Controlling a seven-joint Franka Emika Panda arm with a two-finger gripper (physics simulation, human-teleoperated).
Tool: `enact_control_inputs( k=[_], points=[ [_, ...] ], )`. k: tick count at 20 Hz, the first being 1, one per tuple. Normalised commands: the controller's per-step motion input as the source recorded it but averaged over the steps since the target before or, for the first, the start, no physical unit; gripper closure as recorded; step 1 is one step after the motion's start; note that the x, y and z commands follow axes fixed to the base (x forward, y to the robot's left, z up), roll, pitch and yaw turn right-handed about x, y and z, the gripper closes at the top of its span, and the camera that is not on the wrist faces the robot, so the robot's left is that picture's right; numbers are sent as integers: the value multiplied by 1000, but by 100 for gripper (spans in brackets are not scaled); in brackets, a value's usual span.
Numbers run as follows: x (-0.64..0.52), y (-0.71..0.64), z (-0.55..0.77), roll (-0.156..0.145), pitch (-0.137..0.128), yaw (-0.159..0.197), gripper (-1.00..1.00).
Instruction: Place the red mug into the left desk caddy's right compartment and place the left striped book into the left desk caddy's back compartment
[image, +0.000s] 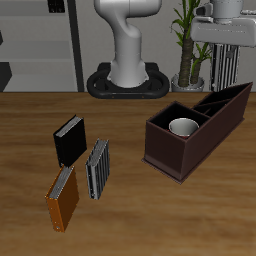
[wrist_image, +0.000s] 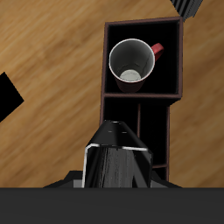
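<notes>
Maroon-brown walls of the left desk caddy (image: 215, 125) (wrist_image: 106, 61) are enclosing the red mug (image: 182, 127) (wrist_image: 131, 63), which is sitting upright in the right compartment (image: 172, 142) (wrist_image: 168, 80), the large square section at the caddy's end nearest the table's front edge. The mug's white inside is facing up, and its red handle is pointing toward one of the compartment's corners.

The gripper (image: 226, 48) is hanging above the caddy's far end, at about 1 o'clock from the mug in the exterior view. Its fingers are pinching the left striped book (image: 226, 68) (wrist_image: 118, 166), which is hanging on edge below the hand. In the wrist view the book is covering part of the narrow divided slots next to the mug's section. Whether the book's lower edge is touching the caddy cannot be determined.

Three more books are standing on the wooden table (image: 150, 215), well apart from the caddy at about 9 o'clock from it. The black book (image: 68, 140) is standing farthest back. The second striped book (image: 97, 168) is standing at 4 o'clock from it. The orange book (image: 62, 202) is standing at 7 o'clock from that striped book, nearest the front edge.
</notes>
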Motion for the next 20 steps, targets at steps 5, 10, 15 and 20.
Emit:
enact_control_inputs(
  k=[5,10,15,20],
  points=[
    [19,31,-9,2,-9,2,100],
    [33,7,-5,-5,-11,21,100],
    [78,-88,-21,-17,5,-10,100],
    [106,-150,-7,-34,2,-12,100]
  ],
)
